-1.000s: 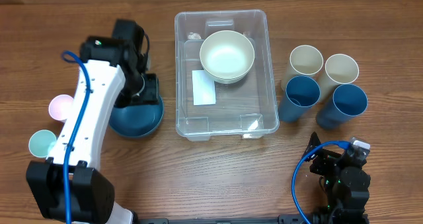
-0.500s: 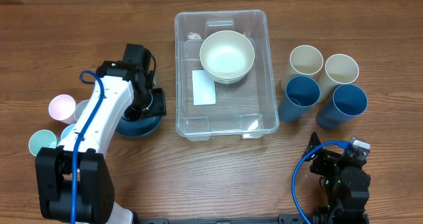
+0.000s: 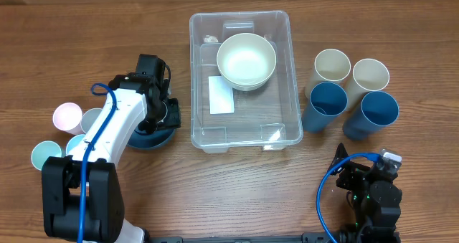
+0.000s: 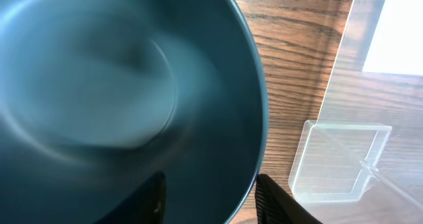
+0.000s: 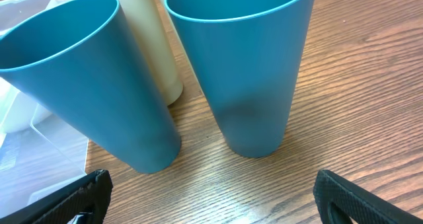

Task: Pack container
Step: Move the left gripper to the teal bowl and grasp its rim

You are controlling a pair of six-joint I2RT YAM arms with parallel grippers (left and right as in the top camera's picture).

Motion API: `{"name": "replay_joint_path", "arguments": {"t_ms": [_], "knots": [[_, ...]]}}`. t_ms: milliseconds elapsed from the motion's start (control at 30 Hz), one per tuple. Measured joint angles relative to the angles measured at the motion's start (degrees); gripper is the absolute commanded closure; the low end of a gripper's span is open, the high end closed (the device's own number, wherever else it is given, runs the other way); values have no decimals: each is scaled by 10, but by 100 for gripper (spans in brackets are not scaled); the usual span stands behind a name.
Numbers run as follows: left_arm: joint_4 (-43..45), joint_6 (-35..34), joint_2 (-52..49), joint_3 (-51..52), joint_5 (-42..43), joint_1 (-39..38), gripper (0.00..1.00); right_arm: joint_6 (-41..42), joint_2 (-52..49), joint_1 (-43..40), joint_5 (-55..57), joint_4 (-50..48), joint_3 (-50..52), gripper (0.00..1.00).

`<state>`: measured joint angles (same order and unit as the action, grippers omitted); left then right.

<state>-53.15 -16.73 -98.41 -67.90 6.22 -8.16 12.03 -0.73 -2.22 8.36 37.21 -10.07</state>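
So the container [image 3: 262, 103] sits pretty much dead centre on the table [image 3: 215, 193], long side running away from the robot, and there's just the one. On its base is one white label [image 3: 221, 96], a bit left of the middle, but it's too small for me to read anything off it. Only one thing sits inside that I can count for sure, a cream bowl [image 3: 246, 60], upright, in the far half. Just left of the bin, near its front left corner but not touching, is one dark blue bowl [image 3: 143, 137]. The left gripper [image 4: 210, 187] is down on it with its fingers [image 4: 153, 199] either side of the rim, one inside the bowl and one outside. There's a visible gap between them, so it isn't pinching anything. Further left I count four small cups peeking out beside the left arm [image 3: 107, 135]: a pink cup [image 3: 64, 116], a grey cup [image 3: 92, 119], a light blue cup and a mint cup [image 3: 44, 155]. Right of the bin stand four tall cups bunched two by two, two cream cups [image 3: 332, 65] at the back and two blue cups [image 3: 377, 112] in front. The right gripper [image 5: 211, 201] sits at the near right, well apart from the bin, fingers spread wide with nothing in them, facing the blue pair.
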Motion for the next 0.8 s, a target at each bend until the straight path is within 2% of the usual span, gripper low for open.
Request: {"name": "replay_joint_path", "arguments": {"t_ms": [67, 167, 500, 633, 800], "knots": [[1, 3, -3, 0, 0, 0, 62, 0, 0, 0, 0, 0, 0, 0], [4, 5, -15, 0, 0, 0, 69, 0, 0, 0, 0, 0, 0, 0], [26, 8, -64, 0, 0, -1, 74, 0, 0, 0, 0, 0, 0, 0], [37, 8, -67, 0, 0, -1, 85, 0, 0, 0, 0, 0, 0, 0], [47, 13, -67, 0, -6, -1, 91, 0, 0, 0, 0, 0, 0, 0]]}}
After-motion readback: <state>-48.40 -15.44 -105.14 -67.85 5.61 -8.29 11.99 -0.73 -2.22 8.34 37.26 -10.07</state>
